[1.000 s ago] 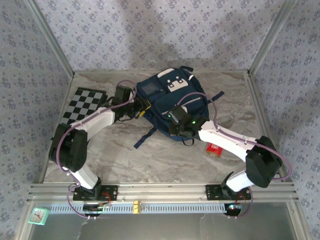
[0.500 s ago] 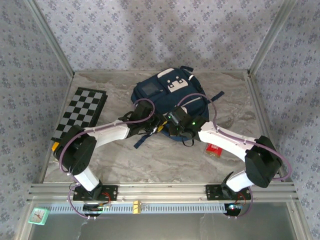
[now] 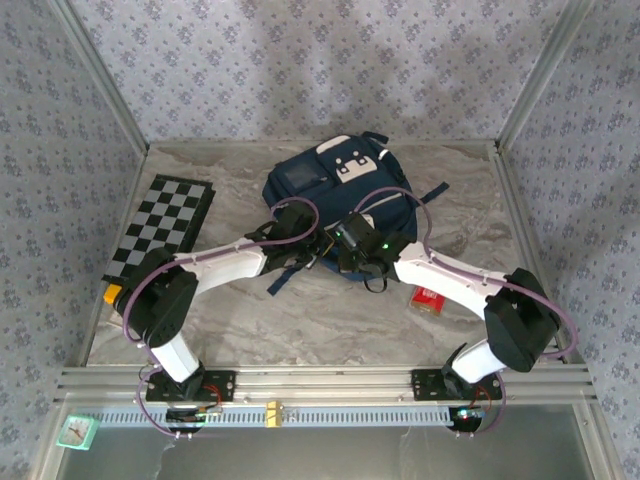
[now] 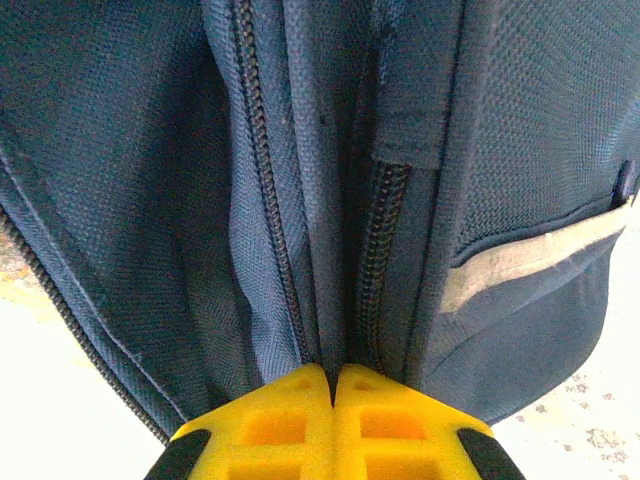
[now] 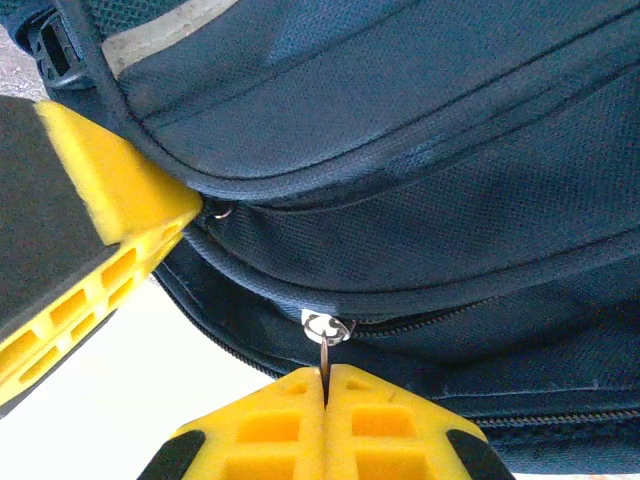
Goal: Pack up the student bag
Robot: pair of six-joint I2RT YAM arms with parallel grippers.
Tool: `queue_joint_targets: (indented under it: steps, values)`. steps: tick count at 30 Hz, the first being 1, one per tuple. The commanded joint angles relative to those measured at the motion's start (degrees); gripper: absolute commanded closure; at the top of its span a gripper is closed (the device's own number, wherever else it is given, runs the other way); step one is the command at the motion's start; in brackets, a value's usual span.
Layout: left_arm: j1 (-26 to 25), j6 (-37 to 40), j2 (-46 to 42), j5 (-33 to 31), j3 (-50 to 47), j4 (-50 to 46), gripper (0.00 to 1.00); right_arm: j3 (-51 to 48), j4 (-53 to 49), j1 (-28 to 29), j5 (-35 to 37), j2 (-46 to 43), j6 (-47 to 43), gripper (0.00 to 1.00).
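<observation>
The student bag (image 3: pixel 335 185), navy with white patches, lies at the back middle of the table. At its near edge my left gripper (image 3: pixel 320 250) meets it. In the left wrist view its yellow fingers are shut (image 4: pixel 333 374), pinching a fold of the bag's navy fabric (image 4: pixel 325 250) between two zipper lines. Right beside it, my right gripper (image 3: pixel 348 254) is shut (image 5: pixel 326 372) on a thin metal zipper pull (image 5: pixel 325 350) hanging from a silver slider (image 5: pixel 325 326). The left gripper's yellow finger (image 5: pixel 110 200) shows at the left of the right wrist view, pressed to the bag's seam.
A black-and-white chessboard (image 3: pixel 160 225) lies at the left of the table. A red box (image 3: pixel 428 298) sits under the right forearm. A small orange-yellow object (image 3: pixel 111 293) lies by the left edge. A dark strap (image 3: pixel 290 275) trails toward the front.
My left arm has swung right from the bag's left side to its near edge, and its jaws have closed on the fabric. The right gripper has stayed on the zipper pull.
</observation>
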Motion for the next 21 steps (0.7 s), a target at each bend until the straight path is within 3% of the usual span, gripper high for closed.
queue_joint_targets:
  steps: [1,12,17,21]
  values:
    - [1.0,2.98,-1.02,-6.1,1.79,-2.8,1.0,-0.87,-2.13,-0.96,1.94,-0.67,-3.61,1.0]
    - [1.88,4.88,-1.51,-5.43,2.16,-4.46,1.0,0.81,0.49,-3.62,-3.06,5.25,-11.43,1.0]
    - [1.62,4.79,-0.97,-4.92,2.56,-4.53,1.0,1.47,3.57,-3.61,-5.13,7.98,-12.82,0.83]
    - [1.5,4.96,-0.88,-5.01,2.77,-4.6,1.0,1.51,3.94,-3.88,-4.57,9.83,-13.22,0.85]
